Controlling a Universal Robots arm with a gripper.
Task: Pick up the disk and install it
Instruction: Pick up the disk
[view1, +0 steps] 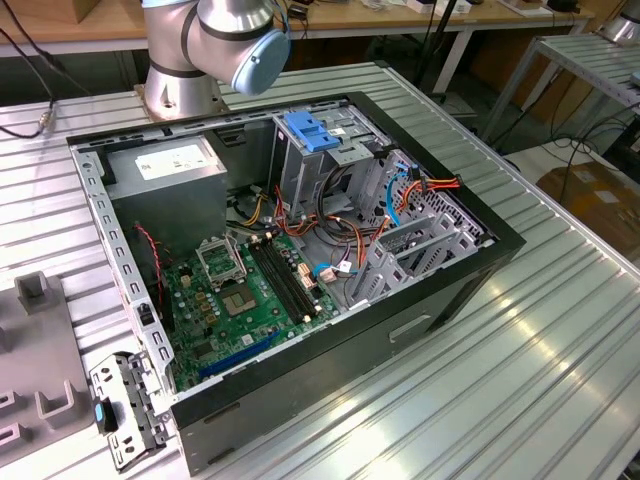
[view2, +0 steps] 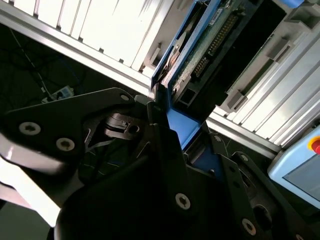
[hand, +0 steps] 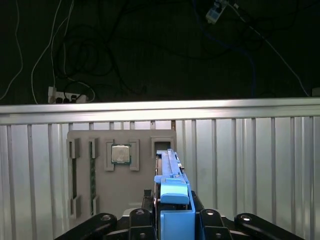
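The disk (hand: 172, 182) shows edge-on in the first wrist view, its blue side rail toward the camera, standing between the black fingers of my gripper (hand: 174, 216). In the second wrist view the disk (view2: 212, 37) shows its green circuit board and connector row with a blue rail along the edge, and my gripper (view2: 175, 120) is shut on its near end. It is held above a ribbed metal table (hand: 250, 165). The open computer case (view1: 480, 270) lies on its side in the exterior view, with a metal drive cage (view1: 330, 165) under a blue latch (view1: 312, 132).
A grey fixture plate (hand: 122, 200) below the held disk carries a processor chip (hand: 120, 154) and a memory stick (hand: 92, 175). In the case are a grey power-supply box (view1: 165, 170), a green motherboard (view1: 245, 295) and loose cables (view1: 400, 195). The arm's base (view1: 185, 70) stands behind the case.
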